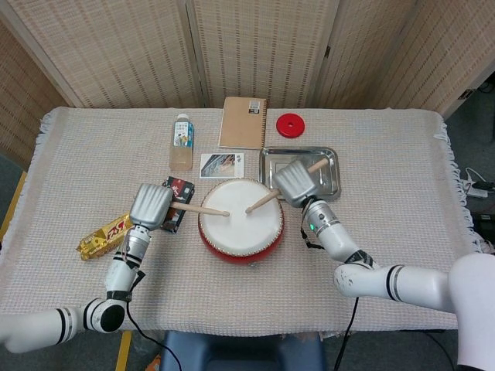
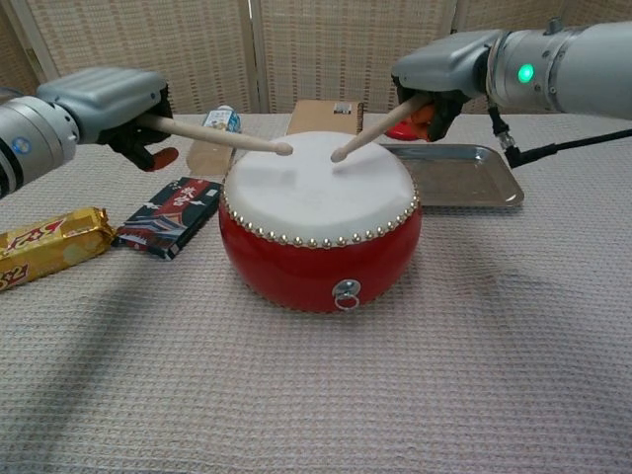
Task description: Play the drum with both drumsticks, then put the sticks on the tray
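Observation:
A red drum (image 1: 240, 219) (image 2: 318, 220) with a white skin stands mid-table. My left hand (image 1: 151, 206) (image 2: 104, 103) grips a wooden drumstick (image 1: 201, 209) (image 2: 212, 136) whose tip hangs just above the skin's left part. My right hand (image 1: 294, 183) (image 2: 444, 69) grips the other drumstick (image 1: 262, 202) (image 2: 370, 132), its tip over the skin's middle, a little above it. The steel tray (image 1: 329, 172) (image 2: 456, 175) lies right behind the drum, partly under my right hand in the head view.
A dark packet (image 1: 179, 198) (image 2: 170, 216) and a gold snack bar (image 1: 103, 236) (image 2: 44, 245) lie left of the drum. A bottle (image 1: 182, 142), a card (image 1: 222, 165), a notebook (image 1: 244, 122) and a red disc (image 1: 290, 124) sit behind.

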You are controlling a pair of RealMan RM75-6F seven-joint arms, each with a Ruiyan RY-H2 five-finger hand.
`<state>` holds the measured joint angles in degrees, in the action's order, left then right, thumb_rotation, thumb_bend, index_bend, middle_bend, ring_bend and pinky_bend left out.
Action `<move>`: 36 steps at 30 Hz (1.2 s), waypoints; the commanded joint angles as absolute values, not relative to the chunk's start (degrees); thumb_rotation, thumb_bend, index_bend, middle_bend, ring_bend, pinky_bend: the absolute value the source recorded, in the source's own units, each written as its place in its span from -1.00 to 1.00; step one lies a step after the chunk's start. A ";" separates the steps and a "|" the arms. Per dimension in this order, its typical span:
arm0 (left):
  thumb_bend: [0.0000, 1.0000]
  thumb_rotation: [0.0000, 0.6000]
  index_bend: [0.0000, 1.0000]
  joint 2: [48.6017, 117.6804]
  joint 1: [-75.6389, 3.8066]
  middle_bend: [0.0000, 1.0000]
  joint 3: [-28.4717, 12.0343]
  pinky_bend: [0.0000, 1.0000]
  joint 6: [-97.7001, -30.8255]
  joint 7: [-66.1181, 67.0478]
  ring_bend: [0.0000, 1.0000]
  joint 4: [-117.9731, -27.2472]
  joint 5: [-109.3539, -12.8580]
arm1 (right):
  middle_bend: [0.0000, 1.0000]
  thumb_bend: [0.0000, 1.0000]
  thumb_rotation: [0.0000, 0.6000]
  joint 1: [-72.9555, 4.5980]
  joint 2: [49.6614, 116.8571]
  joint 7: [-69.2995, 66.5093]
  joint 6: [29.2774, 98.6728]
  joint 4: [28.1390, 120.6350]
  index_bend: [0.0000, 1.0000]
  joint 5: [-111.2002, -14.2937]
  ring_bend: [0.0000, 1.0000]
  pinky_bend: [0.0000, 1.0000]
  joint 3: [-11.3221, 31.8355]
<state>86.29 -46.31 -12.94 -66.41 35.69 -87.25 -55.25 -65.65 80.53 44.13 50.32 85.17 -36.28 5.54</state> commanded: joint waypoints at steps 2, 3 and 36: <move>-0.08 1.00 1.00 84.65 -45.75 1.00 -13.51 1.00 -67.19 35.15 1.00 -89.24 -56.64 | 1.00 0.37 1.00 -67.19 83.99 48.03 49.91 81.73 1.00 -33.47 1.00 1.00 3.77; -0.08 1.00 1.00 84.94 -45.84 1.00 -13.31 1.00 -66.84 35.32 1.00 -89.01 -56.46 | 1.00 0.37 1.00 -67.07 83.76 47.29 50.43 82.29 1.00 -34.18 1.00 1.00 4.37; -0.07 1.00 1.00 90.55 -47.44 1.00 -11.33 1.00 -62.52 38.99 1.00 -83.02 -52.89 | 1.00 0.37 1.00 -64.00 74.62 40.73 54.76 93.99 1.00 -40.73 1.00 1.00 8.73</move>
<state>90.24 -47.19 -11.59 -62.73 38.65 -83.18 -53.20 -64.32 74.98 41.05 54.50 93.64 -40.84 8.42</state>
